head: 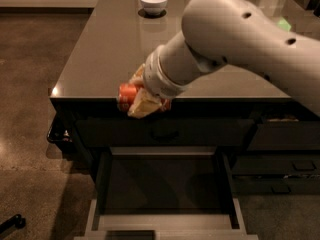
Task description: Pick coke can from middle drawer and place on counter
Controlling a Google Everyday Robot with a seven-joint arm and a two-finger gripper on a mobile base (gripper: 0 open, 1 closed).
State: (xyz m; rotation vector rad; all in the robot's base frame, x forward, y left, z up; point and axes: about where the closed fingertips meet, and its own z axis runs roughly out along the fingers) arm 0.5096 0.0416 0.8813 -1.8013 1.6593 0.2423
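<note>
At counter [110,54] front edge, above open middle drawer [165,223]: gripper [136,100] clamped around coke can [126,92], high enough for clearance.

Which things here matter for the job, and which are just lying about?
In the job: coke can, clamped in the end effector at the front edge of the counter; open middle drawer below.
Lying about: white bowl, far end of the counter.

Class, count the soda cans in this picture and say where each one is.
1. The coke can is gripped in the pincer at the front edge of the counter, above the open middle drawer. The arm hides part of the counter, so others may be hidden.
</note>
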